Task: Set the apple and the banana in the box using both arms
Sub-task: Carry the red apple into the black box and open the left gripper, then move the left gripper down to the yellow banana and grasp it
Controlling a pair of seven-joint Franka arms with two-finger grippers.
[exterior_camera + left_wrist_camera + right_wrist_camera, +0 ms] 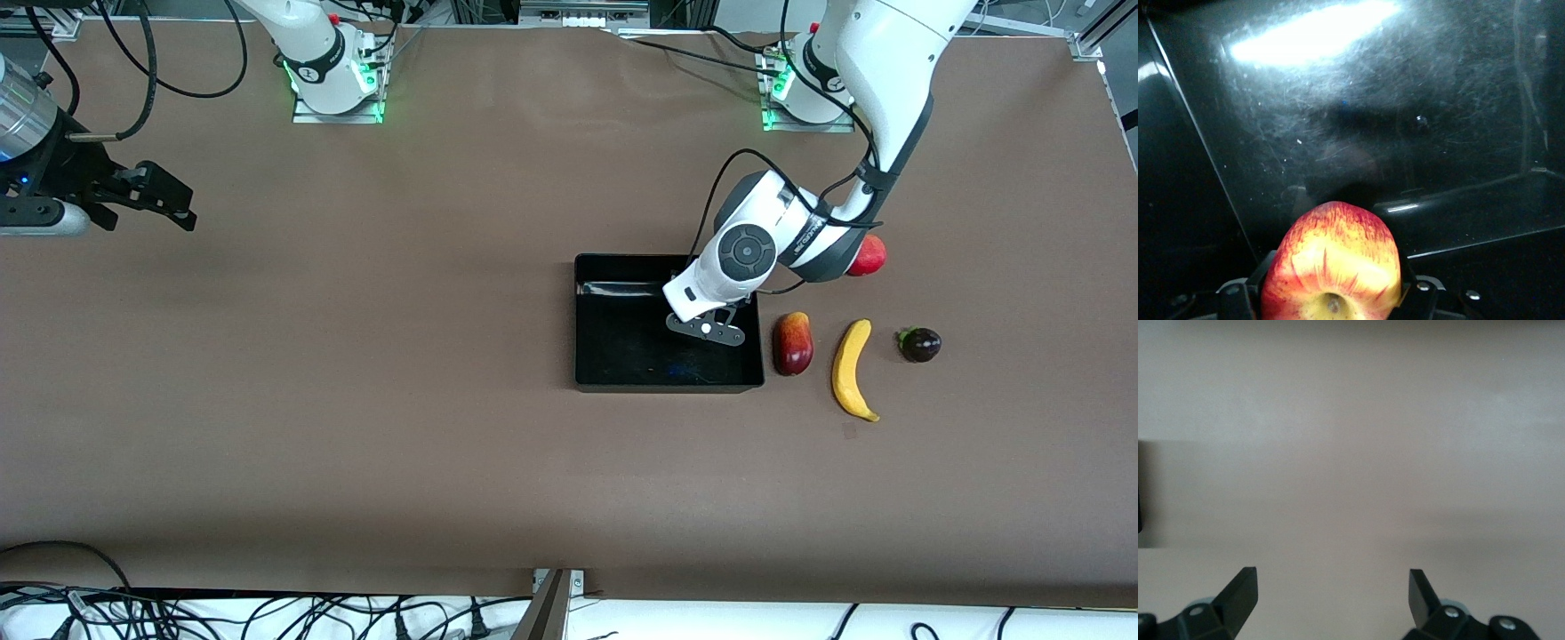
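Apple [1331, 267] being let go by left gripper [1331, 293], over box [622, 356].

The apple [1331, 263], red streaked with yellow, stem dimple showing, is being let go by the left end effector [1331, 293] over the box [605, 356], a shallow glossy black tray. The banana [852, 369], curved and all yellow, lies on the tabletop toward the left arm's end.

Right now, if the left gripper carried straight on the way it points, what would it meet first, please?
Most likely the floor of the box. The left gripper, opening around the apple, points down into it, and nothing shows between them.
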